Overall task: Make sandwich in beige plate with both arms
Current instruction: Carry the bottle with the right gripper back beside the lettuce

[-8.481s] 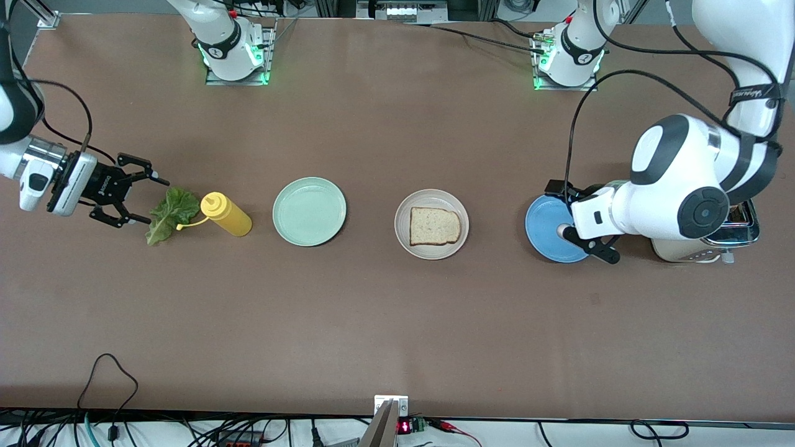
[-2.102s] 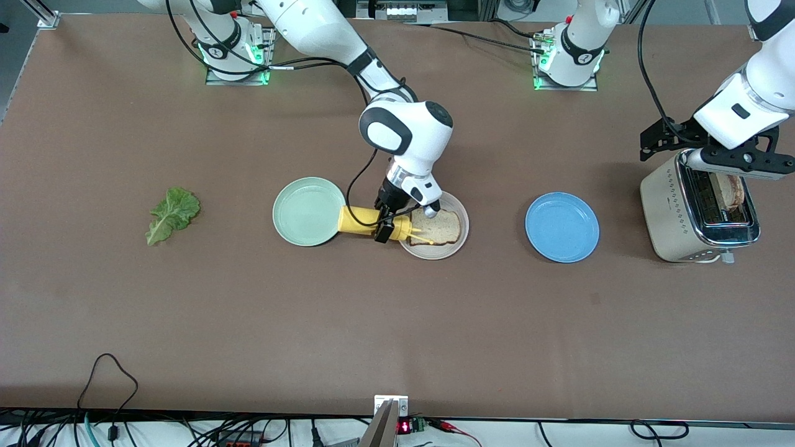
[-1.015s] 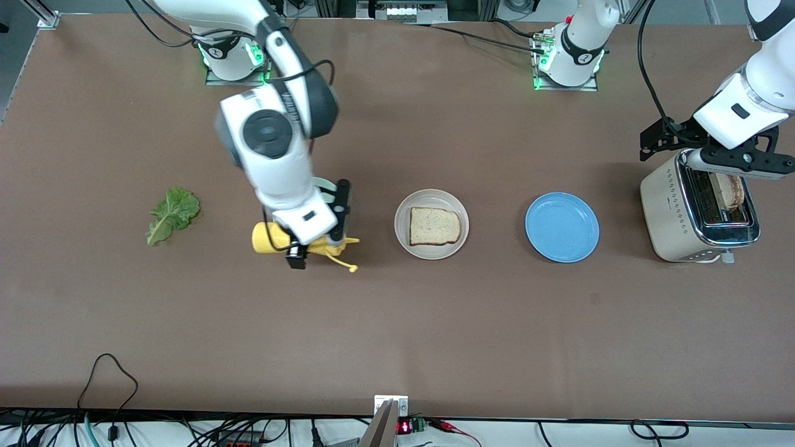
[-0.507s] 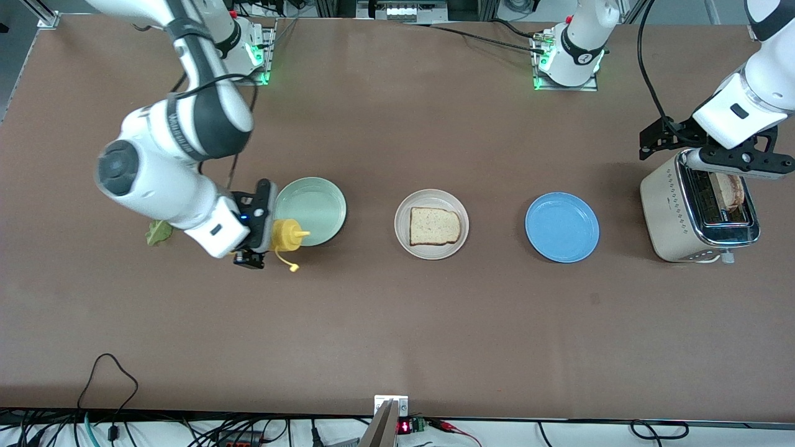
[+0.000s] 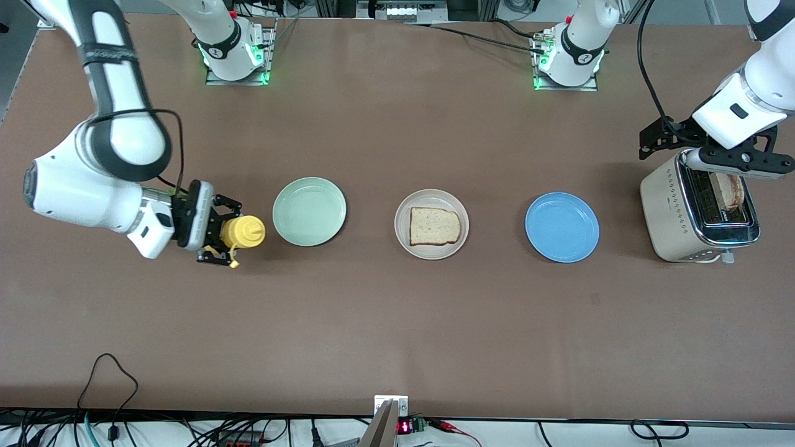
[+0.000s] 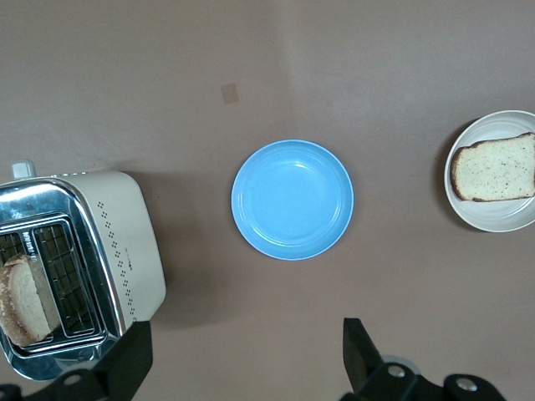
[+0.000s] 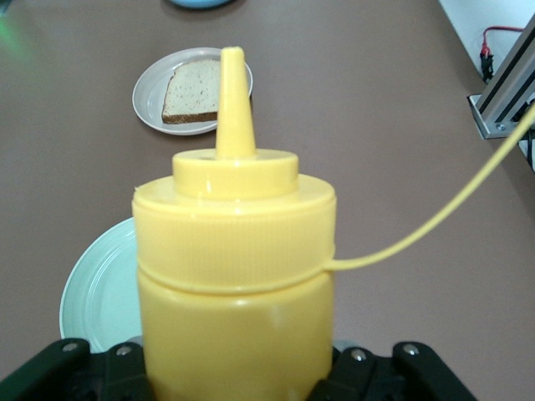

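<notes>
One bread slice (image 5: 435, 226) lies on the beige plate (image 5: 404, 214) at the table's middle; both also show in the left wrist view, slice (image 6: 493, 167) on plate (image 6: 501, 219), and in the right wrist view, slice (image 7: 192, 90) on plate (image 7: 146, 104). A second slice (image 5: 731, 189) stands in the toaster (image 5: 667, 205). The lettuce leaf is hidden under the right arm. My right gripper (image 5: 214, 231) is shut on the yellow squeeze bottle (image 5: 243, 231), held upright beside the mint-green plate (image 5: 309, 211). My left gripper (image 5: 714, 155) waits open and empty over the toaster.
A blue plate (image 5: 562, 227) lies between the beige plate and the toaster; it also shows in the left wrist view (image 6: 292, 199). The toaster (image 6: 125, 251) stands at the left arm's end of the table. The bottle's loose cap (image 5: 233, 264) hangs on its strap.
My right arm has carried the yellow bottle away from the beige plate, past the mint-green plate toward its own end, and now covers the lettuce. The left arm has risen and moved from the blue plate to over the toaster.
</notes>
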`<state>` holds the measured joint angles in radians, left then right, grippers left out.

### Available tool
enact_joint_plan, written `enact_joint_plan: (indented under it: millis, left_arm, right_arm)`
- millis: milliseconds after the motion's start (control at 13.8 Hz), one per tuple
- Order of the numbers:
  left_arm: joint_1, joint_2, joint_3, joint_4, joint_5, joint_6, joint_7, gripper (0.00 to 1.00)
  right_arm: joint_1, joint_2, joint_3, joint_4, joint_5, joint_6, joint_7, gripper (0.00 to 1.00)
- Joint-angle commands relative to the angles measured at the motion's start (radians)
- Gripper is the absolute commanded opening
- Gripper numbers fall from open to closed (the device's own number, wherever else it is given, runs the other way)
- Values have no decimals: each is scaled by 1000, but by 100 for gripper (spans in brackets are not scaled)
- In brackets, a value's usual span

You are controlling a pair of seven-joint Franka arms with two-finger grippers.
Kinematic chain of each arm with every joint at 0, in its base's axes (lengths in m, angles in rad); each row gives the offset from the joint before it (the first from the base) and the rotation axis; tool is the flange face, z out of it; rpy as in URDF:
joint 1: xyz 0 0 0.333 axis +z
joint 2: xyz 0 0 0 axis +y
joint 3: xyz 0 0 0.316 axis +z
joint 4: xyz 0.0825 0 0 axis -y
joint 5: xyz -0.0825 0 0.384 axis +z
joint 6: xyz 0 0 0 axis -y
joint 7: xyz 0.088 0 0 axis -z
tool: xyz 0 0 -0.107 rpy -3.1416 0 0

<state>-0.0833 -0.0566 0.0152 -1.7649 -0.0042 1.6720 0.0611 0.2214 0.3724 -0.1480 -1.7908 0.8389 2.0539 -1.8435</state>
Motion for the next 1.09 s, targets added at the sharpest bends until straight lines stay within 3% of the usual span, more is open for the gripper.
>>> enact_joint_plan:
  millis: [0,145,507,1015]
  left_arm:
    - [-3,-2,-1,13,18,-17,-6,100]
    - [-3,0,-1,13,18,-17,-6,100]
    - [-3,0,0,13,18,-17,-6,100]
    - [5,1,2,13,16,-17,-7,100]
  right_arm:
    - [-66,-30,19,-107,148,-1,-179,29]
    - [-109,-12,19,-154,259,-18,-305,29]
    - [-232,133,19,-185,488,-220,-577,29]
    - [-295,281,19,-183,598,-400,-741,29]
